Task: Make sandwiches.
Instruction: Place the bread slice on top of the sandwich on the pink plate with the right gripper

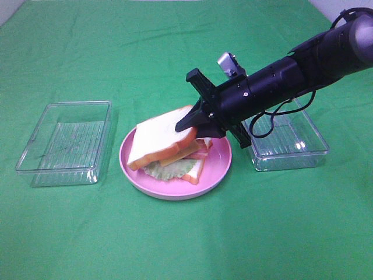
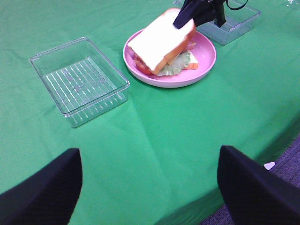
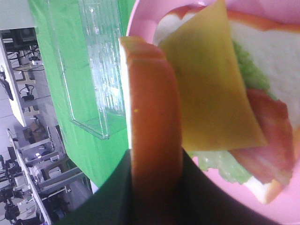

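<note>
Green cloth, two trays, pink plate between them; top slice going onto the stack.

Left tray (image 1: 64,143) sits bare and close beside the plate (image 1: 218,172); left gripper (image 2: 150,187) hangs back over the cloth's near edge, jaws wide, holding nothing; on the plate lie bottom bread (image 1: 197,172), lettuce (image 1: 169,170), bacon (image 3: 269,140) and cheese (image 1: 178,154); top slice (image 1: 160,140) is tilted, one edge low, the other pinched in the right gripper (image 1: 189,123), jaws part-closed on its crust; let go at this tilt, it may slide off the cheese or drag the filling askew; right tray (image 1: 291,140) lies just beyond.
</note>
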Controlling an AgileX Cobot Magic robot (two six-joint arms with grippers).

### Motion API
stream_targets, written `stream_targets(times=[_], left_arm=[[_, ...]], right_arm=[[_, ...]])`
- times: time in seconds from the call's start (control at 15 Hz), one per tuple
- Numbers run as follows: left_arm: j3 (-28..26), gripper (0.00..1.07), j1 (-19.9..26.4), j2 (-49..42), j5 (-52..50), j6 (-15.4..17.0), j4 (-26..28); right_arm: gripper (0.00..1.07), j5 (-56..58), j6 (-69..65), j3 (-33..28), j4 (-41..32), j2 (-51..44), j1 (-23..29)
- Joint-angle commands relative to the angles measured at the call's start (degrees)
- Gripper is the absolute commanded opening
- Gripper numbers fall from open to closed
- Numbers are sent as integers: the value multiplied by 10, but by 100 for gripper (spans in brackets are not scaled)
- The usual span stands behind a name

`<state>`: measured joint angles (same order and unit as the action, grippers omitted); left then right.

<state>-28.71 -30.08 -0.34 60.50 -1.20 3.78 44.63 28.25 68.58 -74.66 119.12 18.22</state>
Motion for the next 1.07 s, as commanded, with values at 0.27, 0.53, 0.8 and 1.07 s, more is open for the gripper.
stream_targets(times=[0.27, 0.53, 0.8, 1.07], left_arm=[[1, 76, 1, -10, -6, -1, 1], [1, 76, 1, -10, -6, -1, 1], [1, 76, 1, -10, -6, -1, 1], [1, 76, 1, -10, -6, -1, 1]], right_arm=[[41, 5, 9, -2, 19, 7, -1], [64, 7, 7, -2, 89, 7, -1], [67, -3, -14, -2, 194, -5, -1], [68, -25, -65, -2, 308, -54, -1]])
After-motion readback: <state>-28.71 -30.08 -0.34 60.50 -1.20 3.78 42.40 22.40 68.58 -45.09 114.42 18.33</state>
